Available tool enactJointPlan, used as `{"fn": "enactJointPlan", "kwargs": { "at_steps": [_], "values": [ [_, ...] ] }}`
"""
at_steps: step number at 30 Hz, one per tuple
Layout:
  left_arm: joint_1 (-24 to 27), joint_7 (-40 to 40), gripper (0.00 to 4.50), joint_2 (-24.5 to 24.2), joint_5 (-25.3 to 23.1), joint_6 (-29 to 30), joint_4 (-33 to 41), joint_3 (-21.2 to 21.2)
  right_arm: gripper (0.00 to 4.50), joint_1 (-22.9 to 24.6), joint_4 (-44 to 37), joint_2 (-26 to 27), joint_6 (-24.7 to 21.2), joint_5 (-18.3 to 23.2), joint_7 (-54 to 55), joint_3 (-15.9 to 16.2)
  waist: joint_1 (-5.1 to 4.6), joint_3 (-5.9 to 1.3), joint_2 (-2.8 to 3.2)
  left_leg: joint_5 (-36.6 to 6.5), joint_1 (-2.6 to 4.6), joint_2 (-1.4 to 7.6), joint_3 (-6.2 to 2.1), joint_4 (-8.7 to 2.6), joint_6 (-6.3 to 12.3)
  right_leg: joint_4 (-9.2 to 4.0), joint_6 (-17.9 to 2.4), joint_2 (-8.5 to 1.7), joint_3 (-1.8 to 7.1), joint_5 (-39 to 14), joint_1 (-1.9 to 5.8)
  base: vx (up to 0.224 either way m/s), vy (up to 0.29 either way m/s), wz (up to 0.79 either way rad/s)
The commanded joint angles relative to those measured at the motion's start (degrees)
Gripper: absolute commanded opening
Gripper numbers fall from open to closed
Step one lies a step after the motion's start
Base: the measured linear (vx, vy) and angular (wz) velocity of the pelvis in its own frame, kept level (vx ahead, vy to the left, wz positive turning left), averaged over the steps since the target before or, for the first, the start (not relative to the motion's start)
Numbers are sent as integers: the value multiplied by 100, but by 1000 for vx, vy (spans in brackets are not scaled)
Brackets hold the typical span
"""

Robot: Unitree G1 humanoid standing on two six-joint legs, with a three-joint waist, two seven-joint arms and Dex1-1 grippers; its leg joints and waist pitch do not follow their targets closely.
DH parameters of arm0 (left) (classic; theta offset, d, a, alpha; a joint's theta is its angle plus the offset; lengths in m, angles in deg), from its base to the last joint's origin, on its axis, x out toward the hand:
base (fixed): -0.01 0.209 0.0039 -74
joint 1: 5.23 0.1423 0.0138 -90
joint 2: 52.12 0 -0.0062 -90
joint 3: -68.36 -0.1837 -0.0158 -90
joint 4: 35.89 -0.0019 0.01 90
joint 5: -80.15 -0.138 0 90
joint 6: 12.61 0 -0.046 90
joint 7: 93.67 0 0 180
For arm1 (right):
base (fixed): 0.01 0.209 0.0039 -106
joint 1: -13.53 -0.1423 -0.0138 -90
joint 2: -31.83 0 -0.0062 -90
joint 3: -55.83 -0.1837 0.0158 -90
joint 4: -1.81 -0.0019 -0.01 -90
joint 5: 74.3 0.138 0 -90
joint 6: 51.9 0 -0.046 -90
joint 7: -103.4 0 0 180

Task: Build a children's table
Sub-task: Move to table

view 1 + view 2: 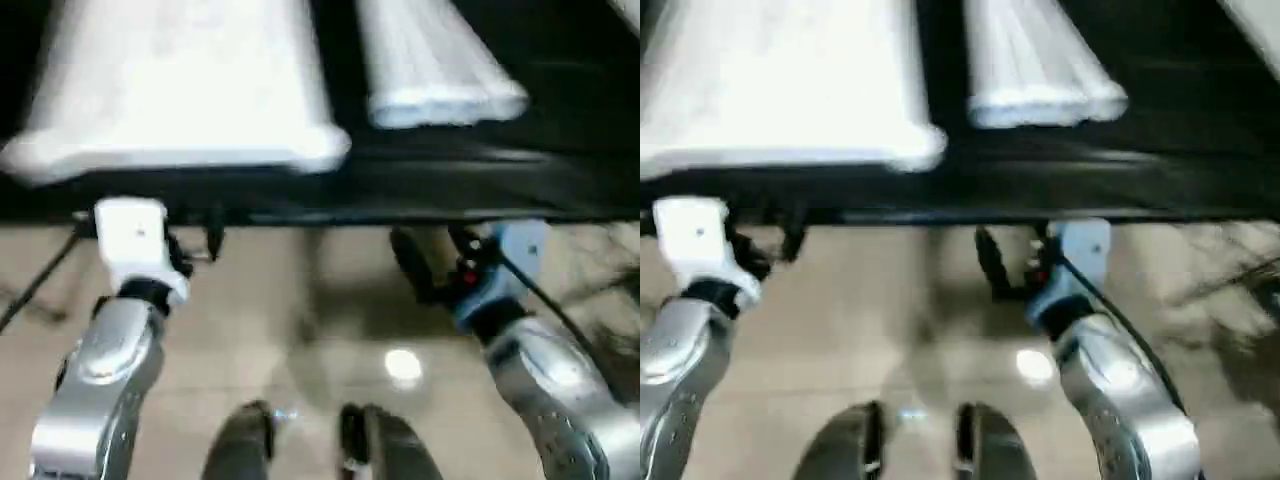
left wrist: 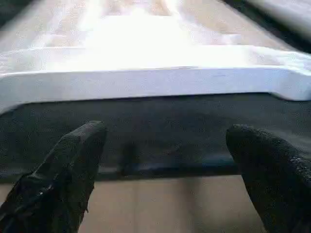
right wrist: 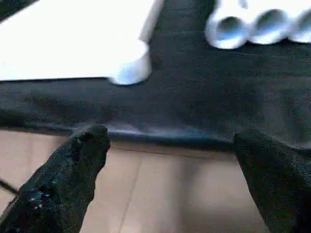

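Black-covered desk (image 1: 480, 180) over tan floor | top (image 1: 180, 90) lies on desk near its front edge, legs (image 1: 430, 70) bundled beside it | my left tool (image 2: 160, 160) spread wide, empty, short of desk edge | right tool (image 3: 170, 165) wide, empty

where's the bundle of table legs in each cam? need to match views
Left eye: legs upper middle-right, lying on the black cover, right of the table top.
Right eye: legs upper middle, again right of the top.
Left wrist: can't make out the legs; the top's near edge spans the picture.
Right wrist: open tube ends in the upper right corner.
Shared landmark: the top's rounded near corner, beside the legs.
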Motion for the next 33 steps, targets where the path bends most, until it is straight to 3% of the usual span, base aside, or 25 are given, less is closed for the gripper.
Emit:
{"fn": "enactJointPlan", "kwargs": {
  "at_steps": [1, 3, 7, 8, 9, 10, 11, 12, 13, 14, 15, 16, 19, 20, 21, 23, 24, 25, 26, 27, 29, 30, 31, 32, 33],
  "values": [
    [12, 39, 444, 57, -24, -13, 51, -89, 450, 136, 47, -59, -41, -158, -19, 6, -86, -433, 27, 58, 299, 1077, -469, -464, 180, -525, -847, -1075, 595, 57, 190, -58, 164, 11],
    [7, 62, 444, 93, 43, -79, 69, -41, 450, 97, 93, -109, 64, -182, -140, 57, -93, -419, 142, -19, 167, 1141, -474, -513, -162, -511, -1411, -1131, 549, 345, 373, -56, 154, 6],
    [-11, 49, 444, 114, 45, -106, 77, -26, 450, 49, 114, -115, 153, -211, -205, 99, -241, -338, 230, -3472, 474, 1000, -523, -892, -1184, -589, -874, -681, 147, -1520, 317, -51, 109, -3],
    [-14, 49, 444, 113, 25, -114, 69, -37, 450, 35, 130, -98, 176, -205, -206, 104, -218, -310, 128, -3653, 13, 649, -706, -1064, -977, -608, -727, -716, 19, -1930, 683, -57, 89, 0],
    [-25, 82, 444, 98, -35, -144, 44, -90, 450, 2, 183, -101, 269, -255, -220, 128, -237, -386, 158, -3346, -107, 396, -475, -880, -661, -799, -435, -826, 52, -3250, 943, -42, 57, 34],
    [-25, 82, 444, 98, -35, -144, 44, -90, 450, 2, 183, -101, 269, -255, -220, 128, -237, -386, 158, -3346, -107, 396, -475, -880, -661, -799, -435, -826, 52, -3250, 943, 38, 20, 62],
    [-27, 88, 444, 96, -43, -149, 40, -98, 450, 0, 190, -100, 279, -260, -221, 130, -222, -428, 107, -1362, -227, 643, -277, 159, 234, -1552, -389, -1818, 345, -4398, 1232, 38, 20, 62],
    [-39, 112, 444, 92, -73, -162, 23, -131, 450, -24, 227, -85, 306, -254, -227, 118, -306, -372, 227, -705, -123, 852, -358, 324, 53, -1593, -630, -1799, 558, -4258, 1229, 83, 38, 43],
    [-56, 133, 444, 82, -114, -185, -3, -173, 450, -52, 277, -85, 339, -260, -238, 105, -288, -322, 292, -714, 8, 964, -321, -242, -252, -1366, -842, -1047, 40, -3719, 1174, 112, 69, 24],
    [-82, 159, 444, 87, -144, -210, -31, -210, 450, -84, 337, -96, 381, -255, -277, 98, -343, -419, 409, -1382, 569, 1130, -477, -619, -492, -1000, -676, -445, -225, -2958, 810, 112, 69, 24],
    [-103, 178, 444, 95, -168, -237, -57, -243, 450, -108, 393, -112, 428, -256, -320, 95, -569, -648, 402, -1045, 1298, 1124, -982, -685, -889, 127, -95, 2, -315, -1196, 72, 160, 107, 7],
    [-105, 179, 444, 96, -170, -238, -59, -245, 450, -109, 397, -114, 431, -256, -323, 95, -404, -619, 348, -300, 1341, 1120, -840, -607, -911, 309, 465, -40, -203, -654, -203, 176, 126, 5],
    [-104, 234, 444, 69, -210, -301, -117, -274, 450, -119, 487, -127, 542, -312, -442, 126, -398, -703, 264, 1073, 1255, 928, -446, -726, -839, 387, 421, -25, -309, 283, -337, 176, 70, 10],
    [-88, 297, 444, 30, -216, -343, -168, -279, 450, -115, 546, -164, 660, -388, -533, 201, -393, -809, 224, 1093, 1267, 867, -345, -793, -633, 184, 186, -131, -269, 849, -324, 183, 9, 10],
    [-82, 332, 444, 6, -219, -365, -193, -283, 450, -110, 578, -183, 732, -423, -575, 243, -382, -790, 20, 646, 1273, 679, -166, -834, -327, -256, -87, -283, -151, 1157, -287, 197, -37, 7],
    [-124, 400, 444, -35, -220, -371, -250, -300, 450, -96, 610, -178, 821, -465, -596, 279, -304, -847, -246, -393, 1077, 465, -46, -671, 68, -553, -341, -663, 348, 453, 207, 250, -91, 3],
    [-245, 517, 444, -83, -221, -414, -362, -341, 450, -57, 679, -123, 950, -515, -564, 281, -161, -985, -266, -904, 384, -12, 20, 403, 506, -1001, -864, -1314, 1154, -1751, 1060, 268, -100, 3],
    [-301, 568, 444, -103, -227, -430, -411, -368, 450, -39, 708, -78, 987, -502, -547, 256, -185, -975, -263, -487, 23, 118, -132, 632, 216, -872, -952, -1171, 976, -1864, 1289, 231, -65, -5],
    [-308, 574, 444, -106, -228, -432, -417, -372, 450, -37, 712, -72, 991, -500, -545, 253, -100, -957, -159, -263, 20, 143, -174, 667, 55, -895, -1113, -1164, 966, -1714, 1237, 231, -65, -5],
    [-363, 620, 444, -87, -236, -479, -470, -402, 450, -30, 753, -43, 1025, -483, -554, 230, -39, -941, -67, 374, -172, 288, -208, 709, -272, -958, -1645, -1036, 687, -1077, 1177, 212, -29, -19],
    [-371, 641, 444, -60, -244, -517, -513, -437, 450, -38, 792, -38, 1042, -474, -584, 237, -9, -943, 39, 906, -225, 454, -198, 449, -295, -1021, -1745, -879, 379, -1334, 1042, 193, 24, -20],
    [-361, 676, 444, -63, -251, -525, -516, -481, 450, -38, 810, -44, 1064, -486, -599, 238, 12, -948, 196, 1153, -180, 620, -152, -15, -161, -1072, -1489, -613, 136, -1865, 949, 189, 86, -9],
    [-345, 757, 444, -79, -257, -528, -520, -574, 450, -37, 841, -54, 1103, -507, -629, 244, -52, -1026, 493, 353, 210, 959, -260, -416, -89, -940, -993, -293, -90, -1759, 854, 219, 155, 1],
    [-345, 757, 444, -79, -257, -528, -520, -574, 450, -37, 841, -54, 1103, -507, -629, 244, -231, -950, 571, -696, 361, 1286, -592, -649, -17, -420, -780, -18, -218, -1599, 623, 219, 155, 1],
    [-334, 821, 444, -101, -261, -542, -532, -631, 450, -33, 867, -50, 1143, -528, -648, 253, -275, -1261, 535, -1743, 952, 1573, -982, -643, 617, 394, -201, -36, -96, -1035, 131, 241, 147, 2]
  ]
}}
